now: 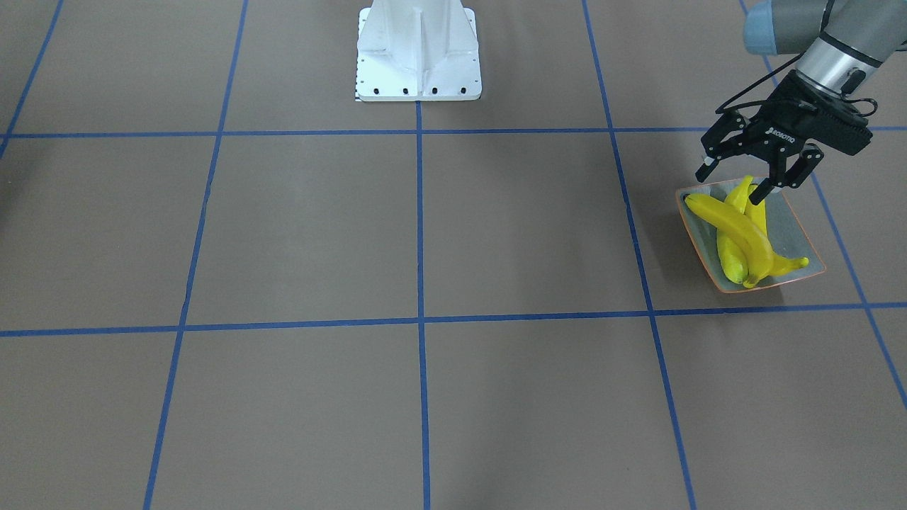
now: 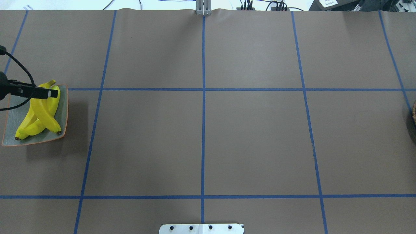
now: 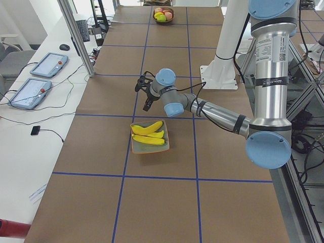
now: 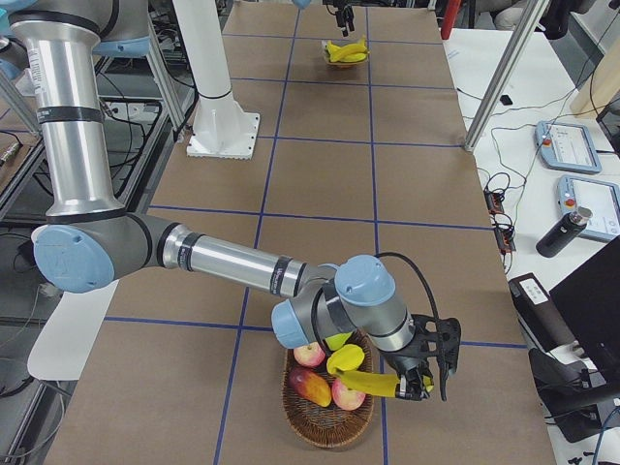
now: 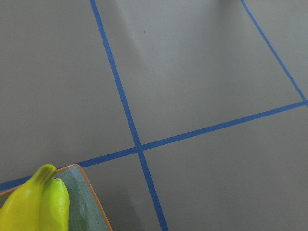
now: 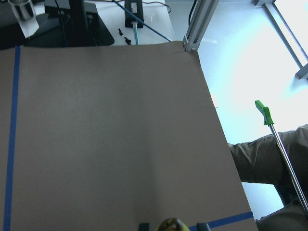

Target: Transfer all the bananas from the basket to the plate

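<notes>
Raise the right pincer point(image 4: 418, 380), closed on a banana point(image 4: 373, 386), straight up clear of the basket point(image 4: 325, 431) before you cross toward the plate point(image 1: 790, 219), where the left pincer point(image 1: 737, 180) hangs open.

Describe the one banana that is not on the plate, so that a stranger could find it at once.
Look at the end of the table on the robot's right, where a wicker basket holds rounded red and yellow fruit. Just over its rim the right claw grips the banana. It is the only long, curved yellow thing there; its neighbours are rounded.
</notes>
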Motion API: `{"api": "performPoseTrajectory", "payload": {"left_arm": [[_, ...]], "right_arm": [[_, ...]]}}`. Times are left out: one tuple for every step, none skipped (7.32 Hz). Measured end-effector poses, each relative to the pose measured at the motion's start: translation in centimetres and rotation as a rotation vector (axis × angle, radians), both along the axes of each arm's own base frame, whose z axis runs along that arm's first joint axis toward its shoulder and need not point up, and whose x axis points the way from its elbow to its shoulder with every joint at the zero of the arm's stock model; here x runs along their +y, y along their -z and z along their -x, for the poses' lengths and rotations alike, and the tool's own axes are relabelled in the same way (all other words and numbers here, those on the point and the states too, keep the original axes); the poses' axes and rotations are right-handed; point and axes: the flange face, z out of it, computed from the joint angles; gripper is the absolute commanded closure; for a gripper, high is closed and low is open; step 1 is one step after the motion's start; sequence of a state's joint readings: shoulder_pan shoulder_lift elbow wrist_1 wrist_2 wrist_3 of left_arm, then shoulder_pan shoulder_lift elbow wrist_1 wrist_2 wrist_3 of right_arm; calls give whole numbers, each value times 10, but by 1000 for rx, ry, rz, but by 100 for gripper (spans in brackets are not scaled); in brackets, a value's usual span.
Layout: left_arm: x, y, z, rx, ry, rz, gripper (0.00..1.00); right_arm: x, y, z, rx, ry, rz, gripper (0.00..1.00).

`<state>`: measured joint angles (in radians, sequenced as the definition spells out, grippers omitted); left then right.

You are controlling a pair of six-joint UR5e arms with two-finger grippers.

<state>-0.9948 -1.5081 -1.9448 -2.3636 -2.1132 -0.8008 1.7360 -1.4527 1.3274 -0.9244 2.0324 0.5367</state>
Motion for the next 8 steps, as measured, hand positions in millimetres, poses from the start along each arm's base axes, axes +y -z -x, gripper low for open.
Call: {"api": "performPoseTrajectory", "payload": {"left_arm": [[0,1,-1,2,0,-1,0],[-1,3,-1,5,0,-3,0],[-2,7,-2,10,-1,-8,0],[-5,14,-5,23,3,-8,0],[-10,27,-9,54,16,4,0],[-17,47,-15,99,32,22,0],[-24,74,-26,158,45,46,0],[-29,104,-41,223,47,73,0]], "right_arm": [[-14,27,16,-44,-82,1,100],[-30,52,44,-89,-161,10,100],[-46,76,77,-134,-232,17,100],[-58,97,109,-190,-286,24,100],[-65,123,144,-266,-327,31,100],[-68,155,180,-357,-360,36,100],[-66,191,216,-457,-382,43,100],[-60,227,249,-550,-390,51,100]]}}
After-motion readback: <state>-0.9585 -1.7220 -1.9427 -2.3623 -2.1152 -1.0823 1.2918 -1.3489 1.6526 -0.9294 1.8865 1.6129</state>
